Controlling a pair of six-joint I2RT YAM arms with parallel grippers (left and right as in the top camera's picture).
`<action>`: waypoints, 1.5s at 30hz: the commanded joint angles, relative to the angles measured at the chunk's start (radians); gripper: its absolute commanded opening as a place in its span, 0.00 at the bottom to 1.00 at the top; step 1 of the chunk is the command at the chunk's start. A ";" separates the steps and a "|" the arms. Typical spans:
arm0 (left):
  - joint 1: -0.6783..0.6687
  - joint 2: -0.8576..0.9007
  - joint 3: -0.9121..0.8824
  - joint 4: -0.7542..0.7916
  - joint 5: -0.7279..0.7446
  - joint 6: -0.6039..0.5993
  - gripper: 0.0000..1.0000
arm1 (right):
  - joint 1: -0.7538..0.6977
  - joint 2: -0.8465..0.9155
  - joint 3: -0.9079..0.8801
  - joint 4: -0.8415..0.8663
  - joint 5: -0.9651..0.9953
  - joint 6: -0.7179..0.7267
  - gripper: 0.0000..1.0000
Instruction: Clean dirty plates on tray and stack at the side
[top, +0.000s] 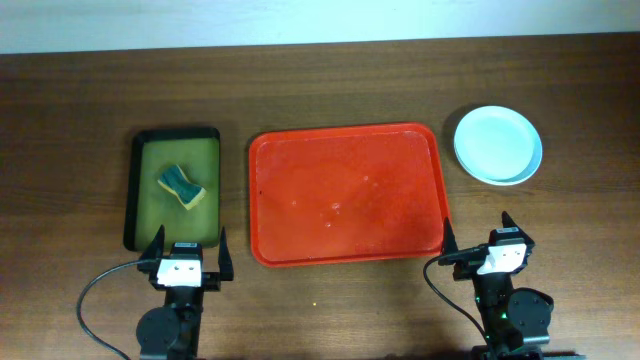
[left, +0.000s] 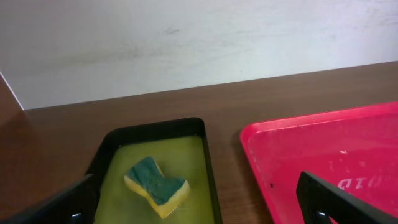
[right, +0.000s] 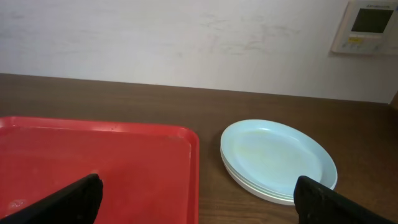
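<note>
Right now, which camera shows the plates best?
The right wrist view: the plates sit close, and their stacked rims show beside the tray. Overhead shows only one small pale circle from above. The left wrist view misses them.

Both arms sit tucked back along the near edge of the desk, pointing at the far edge; left gripper (top: 187, 243) is toward the near-left corner, jaws spread wide, empty; right gripper (top: 477, 230) is toward the near-right corner, twisted slightly off square, jaws just as wide, empty too; its dark fingers (right: 62, 199) only show at the wrist view's bottom corners.
</note>
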 joint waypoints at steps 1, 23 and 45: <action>0.005 -0.007 -0.005 -0.001 -0.016 -0.002 0.99 | -0.006 -0.010 -0.005 -0.005 0.002 0.008 0.99; 0.005 -0.007 -0.004 -0.002 0.014 -0.002 0.99 | -0.006 -0.010 -0.005 -0.005 0.002 0.008 0.98; 0.005 -0.007 -0.005 -0.001 0.014 -0.002 0.99 | -0.006 -0.010 -0.005 -0.005 0.002 0.008 0.99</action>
